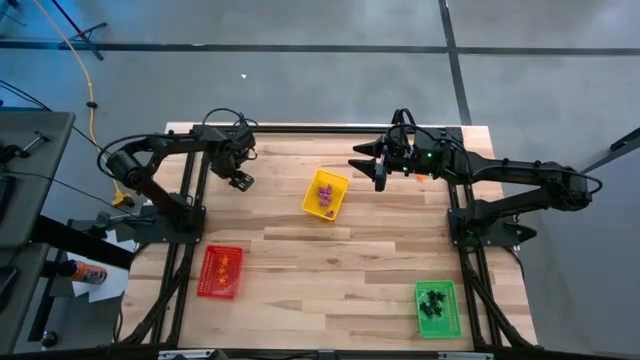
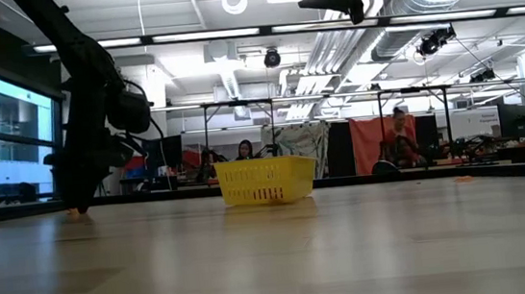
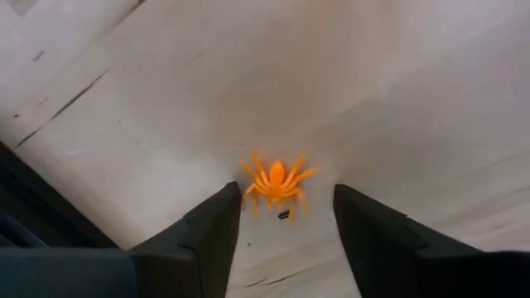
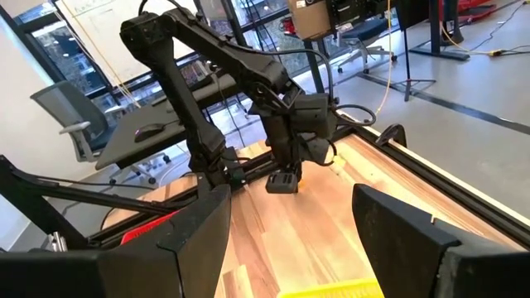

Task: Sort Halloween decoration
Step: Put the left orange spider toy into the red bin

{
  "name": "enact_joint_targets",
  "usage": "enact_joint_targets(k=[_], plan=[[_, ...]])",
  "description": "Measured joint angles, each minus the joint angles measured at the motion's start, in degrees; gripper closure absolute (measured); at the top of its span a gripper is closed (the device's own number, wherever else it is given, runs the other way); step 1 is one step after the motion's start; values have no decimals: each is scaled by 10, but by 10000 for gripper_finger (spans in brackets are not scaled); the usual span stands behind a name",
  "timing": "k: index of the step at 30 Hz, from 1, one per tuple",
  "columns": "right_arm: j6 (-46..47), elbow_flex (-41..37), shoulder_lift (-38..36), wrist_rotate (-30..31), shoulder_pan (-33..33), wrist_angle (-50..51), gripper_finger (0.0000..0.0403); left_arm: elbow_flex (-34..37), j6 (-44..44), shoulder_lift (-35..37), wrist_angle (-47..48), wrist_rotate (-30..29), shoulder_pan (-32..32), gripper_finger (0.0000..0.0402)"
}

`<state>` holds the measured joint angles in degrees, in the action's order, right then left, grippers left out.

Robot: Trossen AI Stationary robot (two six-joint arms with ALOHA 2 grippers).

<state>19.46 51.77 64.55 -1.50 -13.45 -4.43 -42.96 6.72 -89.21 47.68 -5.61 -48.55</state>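
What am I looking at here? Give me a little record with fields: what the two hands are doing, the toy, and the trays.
Left hand: open, low over the table's far left, fingers either side of the orange spider
Orange spider: lying on the wood, not gripped
Right hand: open, raised, empty, beside the yellow tray
Yellow tray: mid-table, small purple pieces inside
Red tray: near left, orange pieces
Green tray: near right, dark pieces

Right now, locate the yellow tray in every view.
High view: yellow tray, table centre, between both arms.
Low view: yellow tray mid-picture, standing on the wood table.
Left wrist view: not in it.
Right wrist view: only its rim, bottom edge.
Shared landmark: the left arm.
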Motion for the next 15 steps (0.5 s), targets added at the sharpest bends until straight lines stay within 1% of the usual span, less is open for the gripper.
enact_joint_targets(k=[1, 3, 7, 8, 11, 15], plan=[[0, 0, 0, 0, 0, 0, 155, 0, -3, 0, 0, 2, 0, 226], [0, 0, 0, 0, 0, 0, 155, 0, -3, 0, -1, 7, 0, 261], [8, 0, 0, 0, 0, 0, 155, 1, -3, 0, -4, 26, 0, 372], [13, 0, 0, 0, 0, 0, 155, 1, -2, 1, -5, 26, 0, 386], [15, 0, 0, 0, 2, 4, 155, 2, 0, 15, -11, 23, 3, 388], [11, 0, 0, 0, 10, 12, 155, 2, -8, 62, -10, 38, 14, 399]])
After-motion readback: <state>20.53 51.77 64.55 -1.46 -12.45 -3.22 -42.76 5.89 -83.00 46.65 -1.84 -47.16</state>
